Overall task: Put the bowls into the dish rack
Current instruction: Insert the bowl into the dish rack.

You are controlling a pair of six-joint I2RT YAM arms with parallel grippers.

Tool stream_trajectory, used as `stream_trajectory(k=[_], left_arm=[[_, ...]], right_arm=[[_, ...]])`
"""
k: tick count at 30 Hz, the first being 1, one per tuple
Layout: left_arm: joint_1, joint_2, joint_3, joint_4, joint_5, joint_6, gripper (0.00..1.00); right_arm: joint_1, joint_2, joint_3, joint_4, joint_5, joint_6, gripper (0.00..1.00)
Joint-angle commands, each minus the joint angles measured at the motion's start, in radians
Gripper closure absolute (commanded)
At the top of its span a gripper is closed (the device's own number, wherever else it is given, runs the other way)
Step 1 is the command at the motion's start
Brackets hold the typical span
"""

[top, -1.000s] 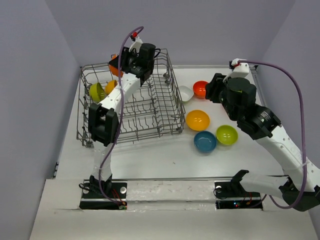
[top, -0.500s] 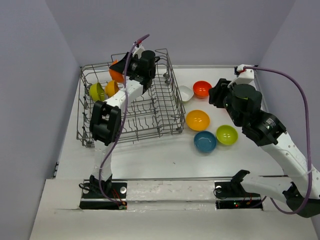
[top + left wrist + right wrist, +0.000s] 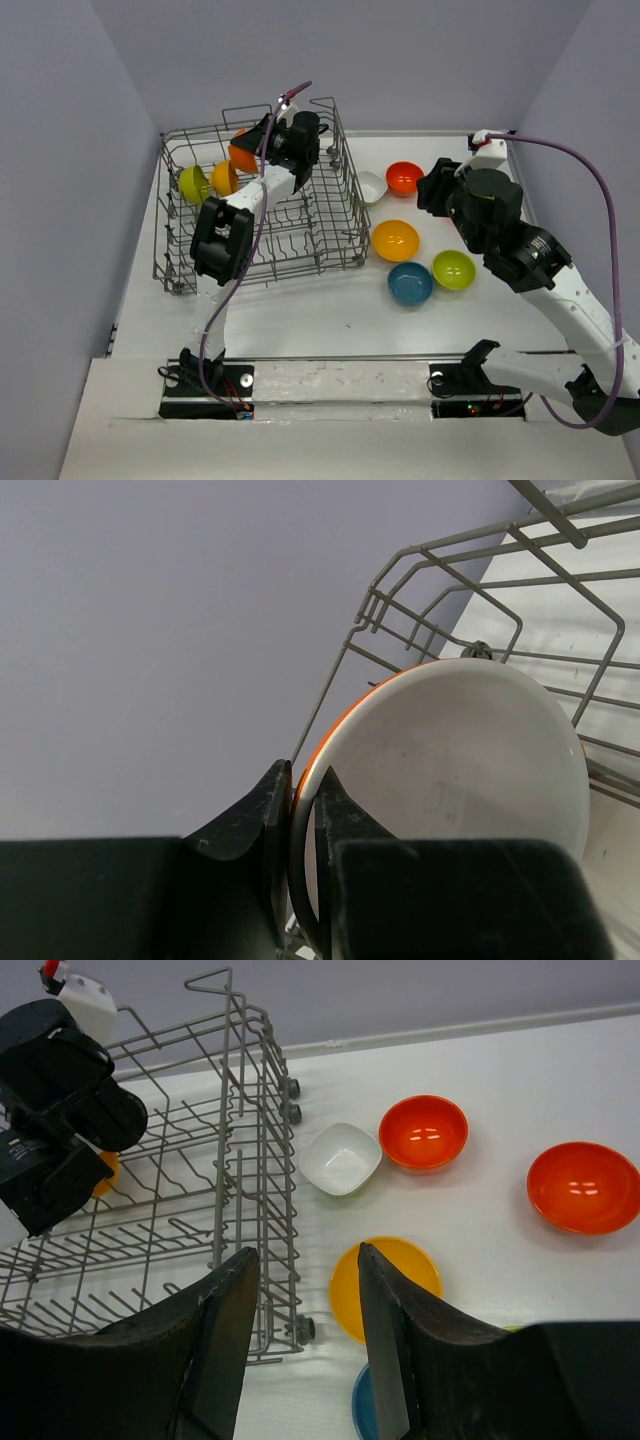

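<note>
With your left claw (image 3: pixel 303 780) clamped on the orange bowl (image 3: pixel 460 780) and your right claw (image 3: pixel 305 1260) apart, lower it upright between the tines of the dish rack (image 3: pixel 262 268).

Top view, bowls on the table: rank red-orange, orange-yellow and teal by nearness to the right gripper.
1. red-orange bowl, far side, beside the right gripper
2. orange-yellow bowl, middle
3. teal bowl, near side

Left gripper (image 3: pixel 303 772) moved orange bowl (image 3: pixel 243 157) lower into dish rack (image 3: pixel 335 225); right arm (image 3: pixel 500 215) barely moved.
</note>
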Motion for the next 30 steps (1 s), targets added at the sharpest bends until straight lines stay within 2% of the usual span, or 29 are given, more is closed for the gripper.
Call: stream_trajectory(k=[1, 30], left_arm=[[-0.004, -0.023, 0.023, 0.082, -0.025, 0.011, 1.0], [0.004, 0.013, -0.037, 0.093, 0.009, -0.011, 1.0]], right_arm=[[0.009, -0.024, -0.004, 0.042, 0.012, 0.002, 0.5], [0.009, -0.017, -0.01, 0.047, 0.009, 0.0, 0.49]])
